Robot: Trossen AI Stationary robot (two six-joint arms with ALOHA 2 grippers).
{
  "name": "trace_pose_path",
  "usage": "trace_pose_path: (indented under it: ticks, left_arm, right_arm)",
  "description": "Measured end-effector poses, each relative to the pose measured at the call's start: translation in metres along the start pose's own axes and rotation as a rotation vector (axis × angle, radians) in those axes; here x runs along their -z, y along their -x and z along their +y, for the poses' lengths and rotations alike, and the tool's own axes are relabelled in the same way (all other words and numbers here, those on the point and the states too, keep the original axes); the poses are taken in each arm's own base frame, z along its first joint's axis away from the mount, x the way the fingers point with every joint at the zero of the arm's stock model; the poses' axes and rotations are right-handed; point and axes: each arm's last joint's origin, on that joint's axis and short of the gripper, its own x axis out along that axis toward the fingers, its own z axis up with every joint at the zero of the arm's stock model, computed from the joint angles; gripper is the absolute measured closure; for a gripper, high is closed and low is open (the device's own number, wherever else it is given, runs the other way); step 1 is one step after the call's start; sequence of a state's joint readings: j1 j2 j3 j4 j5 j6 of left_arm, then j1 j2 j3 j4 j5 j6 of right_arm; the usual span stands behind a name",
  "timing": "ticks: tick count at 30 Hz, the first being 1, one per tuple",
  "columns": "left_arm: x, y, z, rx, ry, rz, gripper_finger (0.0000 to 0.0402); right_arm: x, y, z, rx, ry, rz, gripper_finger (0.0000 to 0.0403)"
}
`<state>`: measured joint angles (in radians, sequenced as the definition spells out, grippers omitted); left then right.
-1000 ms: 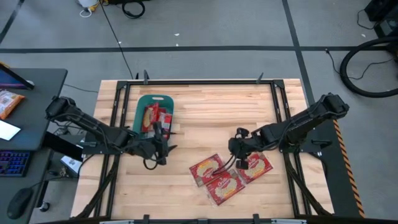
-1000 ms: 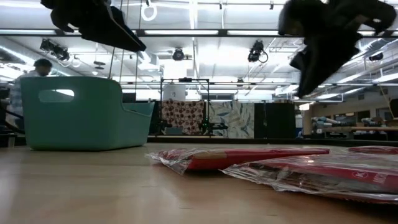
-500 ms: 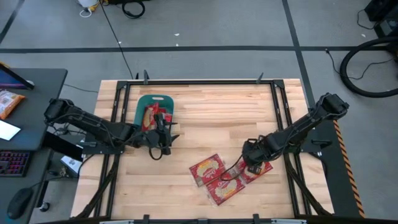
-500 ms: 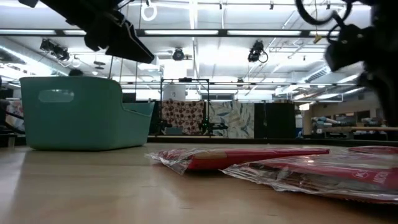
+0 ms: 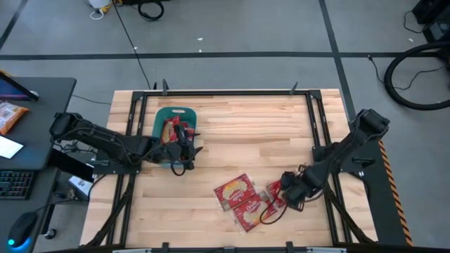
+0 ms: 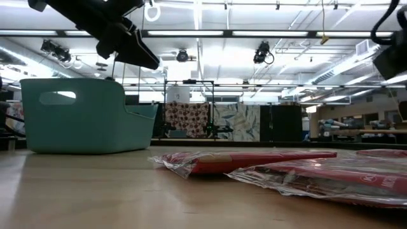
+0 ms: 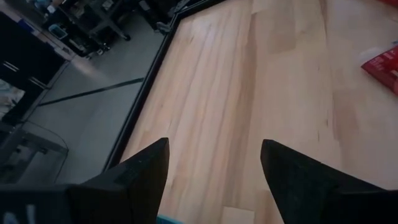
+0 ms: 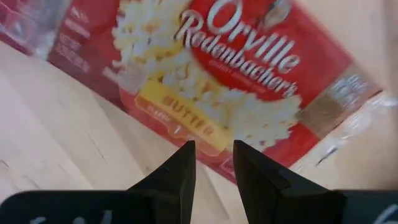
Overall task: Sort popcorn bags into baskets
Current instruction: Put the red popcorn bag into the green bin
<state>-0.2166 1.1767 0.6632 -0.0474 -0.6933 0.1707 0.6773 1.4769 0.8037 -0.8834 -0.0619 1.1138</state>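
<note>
The teal basket [image 5: 174,114] stands at the table's far left with popcorn bags [image 5: 171,131] lying inside it; in the low view the basket [image 6: 76,114] is at the left. Three more popcorn bags lie flat on the wood at the near middle: one [image 5: 233,191], one [image 5: 252,212] and one [image 5: 275,192], partly under my right gripper. My left gripper [image 5: 185,145] hovers open at the basket's near right corner, with nothing between its fingers [image 7: 214,149]. My right gripper [image 8: 214,163] points down over the rightmost bag [image 8: 249,81], its fingers a little apart; I see nothing between them.
A black frame [image 5: 225,92] runs round the table's edges. Bare wood [image 5: 253,130] fills the far middle and right. Beside the table on the left stands a desk [image 5: 35,112] with an orange packet [image 5: 10,116]. In the low view the bags [image 6: 248,160] lie flat, right of the basket.
My right gripper has gone toward the table's near right and down, tipping to point straight down over the rightmost bag. My left gripper has moved toward the far edge, up to the basket's near right corner. The bags on the table have stayed put.
</note>
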Motion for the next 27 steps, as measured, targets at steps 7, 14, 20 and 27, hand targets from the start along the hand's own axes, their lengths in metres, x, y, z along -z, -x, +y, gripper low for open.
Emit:
trace_pose_path:
  ticks: [7,14,20,27]
  left_arm:
    - [-0.002,-0.004,0.006,-0.005,-0.015,-0.020,0.0143]
    - [-0.005,-0.008,0.010,0.067,-0.004,-0.062,0.0143]
    - [-0.004,-0.011,0.014,0.069,-0.006,-0.060,0.0143]
    - [-0.005,-0.014,0.018,0.085,-0.002,-0.076,0.0143]
  right_arm:
    - [-0.004,-0.002,0.036,0.079,0.067,0.029,0.0290]
    - [0.003,-0.017,0.065,0.239,0.249,-0.016,0.0290]
    - [0.011,-0.032,0.080,0.310,0.311,0.004,0.0290]
    - [0.011,-0.044,0.083,0.411,0.335,-0.034,0.0290]
